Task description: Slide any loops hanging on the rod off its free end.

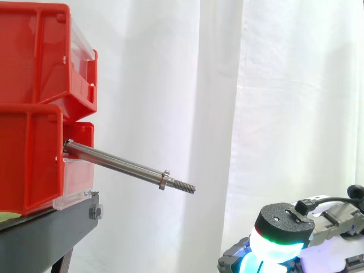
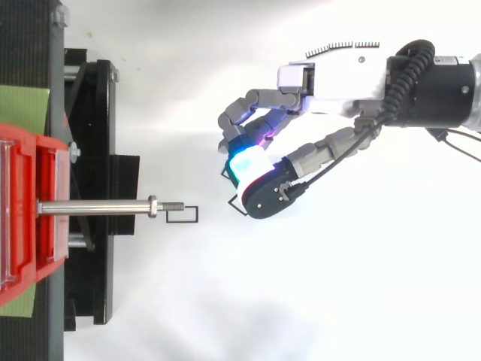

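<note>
1. Work fixture. The red bins [image 1: 34,108] are stacked on the black stand [image 1: 51,227] in front of the white curtain. The bins occupy the left of both views.

2. Robot hand. The robot hand [image 2: 331,79] is positioned to the right of the fixture, well apart from it and lower than the rod. Its fingers are curled inward, and the glowing fingertips [image 2: 252,162] are closed together. A thin black outline marked on the surface below shows on either side of the pads.

3. Rod. The rod [image 1: 114,162] projects from the bins and slopes down toward its free end. A collar [image 1: 164,181] sits just before the threaded tip [image 1: 185,186]. In the side view, nothing hangs on the rod.

4. Second outline. A second black outline marked on the surface below appears in the top view just beside the threaded tip. It appears clear of the tip.

5. Step in hand. The rod looks bare, so the removal step is judged complete.

6. Next move. Open the fingers. Keep the hand well away from the rod.
</note>
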You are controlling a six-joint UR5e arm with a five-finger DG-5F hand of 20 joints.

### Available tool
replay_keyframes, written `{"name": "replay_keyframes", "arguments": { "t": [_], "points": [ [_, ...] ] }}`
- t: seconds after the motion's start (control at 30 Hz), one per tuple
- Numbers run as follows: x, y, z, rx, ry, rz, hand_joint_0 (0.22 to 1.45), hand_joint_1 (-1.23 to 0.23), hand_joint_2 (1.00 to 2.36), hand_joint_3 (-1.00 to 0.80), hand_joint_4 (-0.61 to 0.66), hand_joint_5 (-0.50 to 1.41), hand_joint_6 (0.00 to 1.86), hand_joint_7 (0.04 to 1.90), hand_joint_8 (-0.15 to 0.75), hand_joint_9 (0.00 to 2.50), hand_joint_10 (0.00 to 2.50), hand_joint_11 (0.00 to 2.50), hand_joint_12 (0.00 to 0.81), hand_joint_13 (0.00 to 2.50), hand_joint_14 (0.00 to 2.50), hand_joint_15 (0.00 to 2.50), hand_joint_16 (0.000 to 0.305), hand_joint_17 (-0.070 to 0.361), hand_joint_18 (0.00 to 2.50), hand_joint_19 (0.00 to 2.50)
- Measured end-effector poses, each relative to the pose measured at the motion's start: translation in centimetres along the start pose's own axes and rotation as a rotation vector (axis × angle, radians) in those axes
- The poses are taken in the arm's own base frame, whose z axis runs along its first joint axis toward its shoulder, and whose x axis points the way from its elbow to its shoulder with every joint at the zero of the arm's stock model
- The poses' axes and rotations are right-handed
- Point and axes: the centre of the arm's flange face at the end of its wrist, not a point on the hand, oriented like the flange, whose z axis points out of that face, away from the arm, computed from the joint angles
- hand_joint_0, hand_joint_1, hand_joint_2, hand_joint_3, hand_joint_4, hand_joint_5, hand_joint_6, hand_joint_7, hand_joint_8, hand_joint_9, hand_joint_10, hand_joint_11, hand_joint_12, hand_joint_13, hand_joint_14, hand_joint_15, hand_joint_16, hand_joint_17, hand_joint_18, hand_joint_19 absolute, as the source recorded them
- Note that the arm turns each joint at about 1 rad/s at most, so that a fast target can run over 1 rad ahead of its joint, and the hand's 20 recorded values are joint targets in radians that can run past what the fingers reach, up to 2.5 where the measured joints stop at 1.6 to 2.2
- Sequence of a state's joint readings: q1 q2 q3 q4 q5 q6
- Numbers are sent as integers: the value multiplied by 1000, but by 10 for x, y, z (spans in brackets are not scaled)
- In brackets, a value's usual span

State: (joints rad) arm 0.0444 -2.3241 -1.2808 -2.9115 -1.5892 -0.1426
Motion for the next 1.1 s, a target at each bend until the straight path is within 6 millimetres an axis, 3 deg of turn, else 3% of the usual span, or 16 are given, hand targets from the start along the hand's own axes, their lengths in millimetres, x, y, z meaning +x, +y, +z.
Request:
{"name": "replay_keyframes", "arguments": {
  "t": [0.87, 1.1],
  "points": [
    [0, 0, 0, 0, 0, 0, 566, -600, 1022, -154, 107, -168, 866, 1534, 360, 987, 8, 241, 285, 573, 0, 0, 41, 91, 444, 117],
    [0, 0, 0, 0, 0, 0, 570, -586, 1021, -193, 110, -179, 867, 1531, 348, 872, 4, 115, 296, 461, 0, 0, 41, 93, 326, 51]
  ]
}}
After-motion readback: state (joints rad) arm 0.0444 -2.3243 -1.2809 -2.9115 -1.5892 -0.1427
